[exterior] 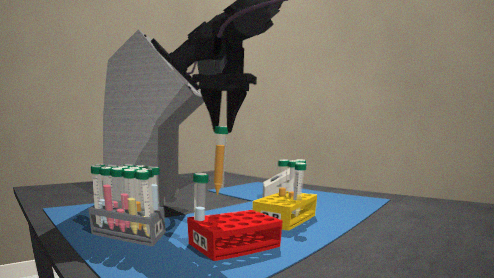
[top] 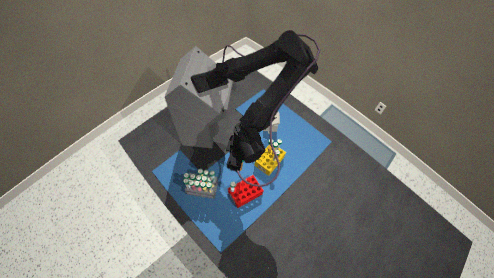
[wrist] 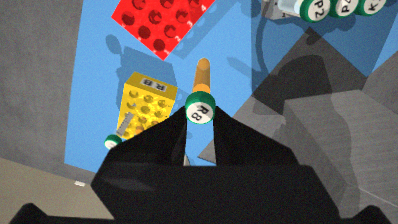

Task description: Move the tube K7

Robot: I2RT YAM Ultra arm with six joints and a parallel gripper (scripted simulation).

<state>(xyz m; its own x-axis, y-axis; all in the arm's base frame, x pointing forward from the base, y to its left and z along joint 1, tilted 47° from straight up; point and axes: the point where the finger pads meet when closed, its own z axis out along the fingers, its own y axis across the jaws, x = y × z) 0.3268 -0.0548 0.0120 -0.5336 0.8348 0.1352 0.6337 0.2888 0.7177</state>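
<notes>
My gripper (top: 234, 164) (exterior: 221, 131) (wrist: 200, 112) is shut on the green cap of tube R8 (exterior: 219, 167) (wrist: 201, 80), orange inside. It hangs upright above the mat, beside the yellow rack RB (exterior: 260, 207) (wrist: 169, 92), clear of every rack. Tube K7 (top: 233, 186) (exterior: 200, 192), pale blue at the bottom, stands in a corner well of the red rack QR (exterior: 210, 225) (wrist: 162, 55); its label is not readable here. RB holds several green-capped tubes at its far end. Well A1 of RB cannot be told apart here. The grey rack RA (exterior: 125, 239) holds many tubes.
The racks stand on the blue mat (top: 220, 235) (exterior: 350, 207). A pale upright object (top: 274, 122) (exterior: 277, 182) stands behind RB. The grey arm mount (top: 192, 115) (exterior: 135, 115) rises behind RA. Caps P2 (wrist: 316, 9) and P4 (wrist: 344, 4) show at RA's edge.
</notes>
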